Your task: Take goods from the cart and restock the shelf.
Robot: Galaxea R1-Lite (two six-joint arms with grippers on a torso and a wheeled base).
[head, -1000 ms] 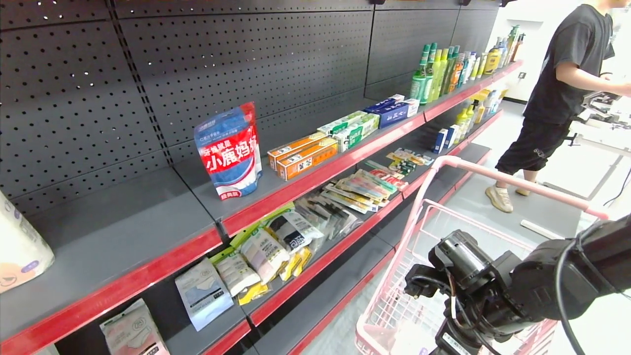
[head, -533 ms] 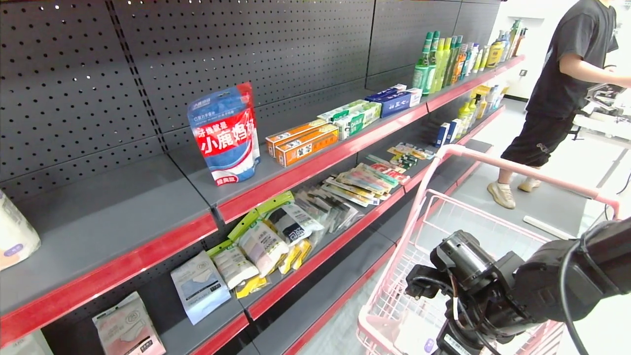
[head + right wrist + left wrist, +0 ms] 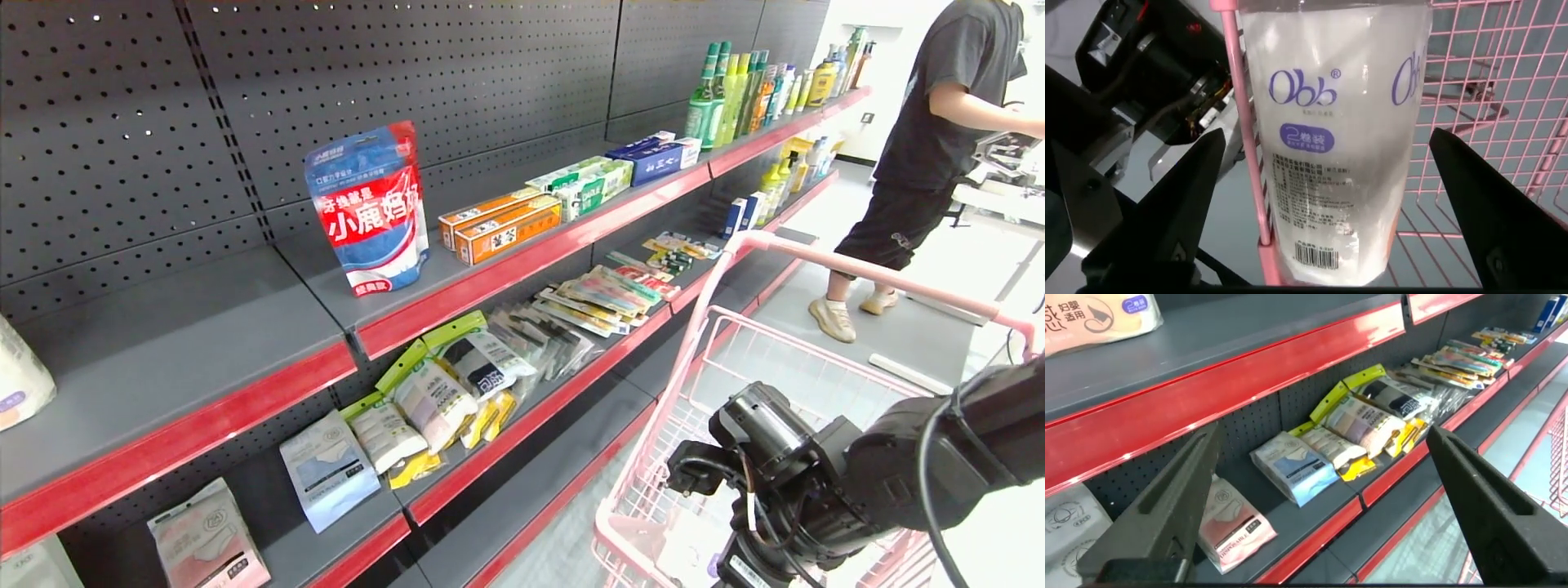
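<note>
head view, cart (image 3: 857, 278): pink wire cart, parked just beside the shelving. The right arm (image 3: 784, 465) hangs over its near corner.
head view, shelf (image 3: 163, 343): there is a bare stretch beside the upright blue-red pouch (image 3: 367, 208), and we'd restock there. Risk: that pouch stands on a narrow base, so a wide swing in could topple it.
left wrist view, left claw (image 3: 1323, 433): spread wide and empty. It faces the lower shelf's soft packs (image 3: 1372, 425) from a little way off.
left wrist view, risk: the red shelf lip (image 3: 1249, 359) sits close above. If the base shifts, we could clip it.
right wrist view, right claw (image 3: 1327, 137): spread wide, holding nothing, aimed down into the cart.
right wrist view, white pouch (image 3: 1331, 147): it stands in the cart, lined up between the fingers and not yet touched.
right wrist view, pink bar (image 3: 1245, 163): it runs alongside the left edge of the pouch.
right wrist view, risk: closing from here could pinch the bar along with the pouch, or hook a finger in the cart's mesh (image 3: 1503, 82). The film also looks slick and soft, so a shallow grip may slip on the lift.
</note>
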